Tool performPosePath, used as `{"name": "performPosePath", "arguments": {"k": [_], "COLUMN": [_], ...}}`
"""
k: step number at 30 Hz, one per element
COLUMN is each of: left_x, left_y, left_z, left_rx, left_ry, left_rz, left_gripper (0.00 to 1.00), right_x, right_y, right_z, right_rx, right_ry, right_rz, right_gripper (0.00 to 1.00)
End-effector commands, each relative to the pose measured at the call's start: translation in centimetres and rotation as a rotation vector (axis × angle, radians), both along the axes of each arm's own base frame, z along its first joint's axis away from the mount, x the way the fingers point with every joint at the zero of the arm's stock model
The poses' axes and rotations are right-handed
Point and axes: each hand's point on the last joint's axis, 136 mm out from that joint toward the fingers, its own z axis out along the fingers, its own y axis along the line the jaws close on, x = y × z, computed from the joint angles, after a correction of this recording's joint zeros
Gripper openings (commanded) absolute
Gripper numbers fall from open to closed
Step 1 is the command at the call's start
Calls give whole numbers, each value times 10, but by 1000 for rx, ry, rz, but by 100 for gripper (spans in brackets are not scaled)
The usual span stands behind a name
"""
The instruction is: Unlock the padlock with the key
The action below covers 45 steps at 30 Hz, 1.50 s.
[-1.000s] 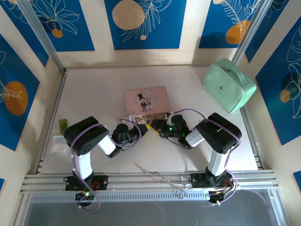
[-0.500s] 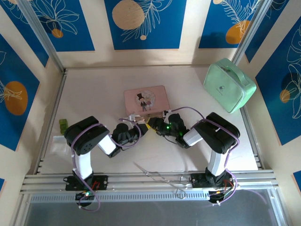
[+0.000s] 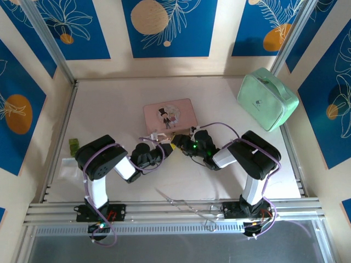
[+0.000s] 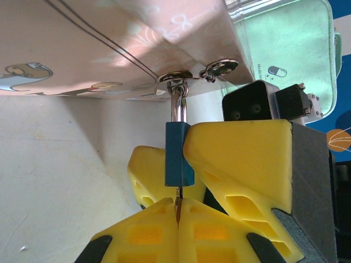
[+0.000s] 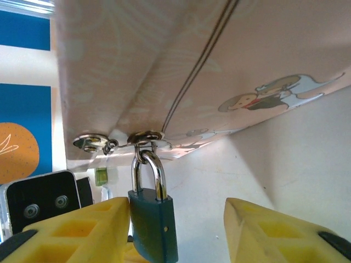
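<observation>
1. the padlock [image 5: 153, 224] is hooked by its shackle [image 5: 148, 167] through the hasp [image 5: 145, 136] on the near side of the pink tin box [image 3: 170, 114]. its dark blue body sticks out away from the tin, and both legs of the shackle look seated in the body, so it reads as locked.
2. the right gripper [image 5: 180, 215] is at the tin's near side, its jaws well apart and clamping nothing. one yellow finger [image 5: 82, 230] touches the side of the lock body; the other stands clear of it.
3. the left gripper [image 4: 178, 211] is on the end of the lock body away from the tin. its fingers are pressed together on a thin sliver of metal that i take to be the key [image 4: 178, 204], seen edge-on. the tip is right at the lock's end face; i cannot tell whether it has entered the keyway.
4. step in hand, as i judge it: lining up and seating the key; no turn made yet.
5. the next move calls for the right jaws to close on the body so it cannot swing on the hasp. the left then needs a straight push toward the tin along the body's axis, followed by a wrist twist. with so small and loose a lock, slight misalignment would likely nudge it aside.
</observation>
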Motion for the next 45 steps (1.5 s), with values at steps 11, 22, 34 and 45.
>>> {"name": "performPosePath", "arguments": {"k": [11, 22, 34, 45], "left_x": [-1, 13, 14, -7], "left_y": [-11, -4, 28, 33], "left_z": [22, 22, 6, 4], "left_rx": [-72, -71, 618, 837], "left_ry": [-53, -56, -160, -242], "left_rz": [-50, -1, 192, 283], "left_gripper": [0, 0, 0, 0], "right_x": [24, 6, -18, -55], "right_y": [5, 11, 22, 17], "right_z": [31, 17, 6, -38], "right_rx": [20, -60, -289, -325], "right_ry": [-104, -38, 124, 287], "right_rz": [-65, -33, -36, -46], "right_gripper": [30, 0, 0, 0]}}
